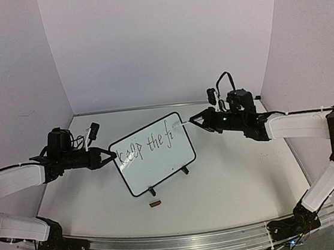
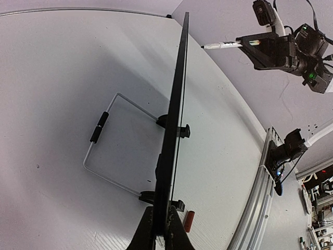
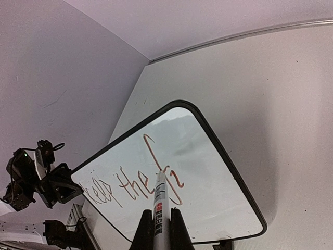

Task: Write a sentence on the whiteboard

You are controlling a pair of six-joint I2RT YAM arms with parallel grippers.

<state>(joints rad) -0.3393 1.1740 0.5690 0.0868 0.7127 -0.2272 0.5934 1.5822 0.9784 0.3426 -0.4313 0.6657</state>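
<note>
White walls enclosed the pale table (image 1: 239, 177) seen from above, where the whiteboard (image 1: 160, 168) stood mid-table with the left gripper (image 1: 111, 157) clamped on its left edge. Our left wrist view showed those jaws pinching the rim edge-on. Through the right wrist we saw the right gripper (image 3: 158, 214) closed on a marker (image 3: 159, 190), its tip at the sentence (image 3: 130, 183), which read "keep the fi". We judged the writing was midway; the next letter would call for a light, steady stroke.

Edge-on to the left wrist, the whiteboard (image 2: 176, 130) hides its sentence (image 1: 144, 147); a reddish bit (image 1: 155, 204) is the marker's cap.
</note>
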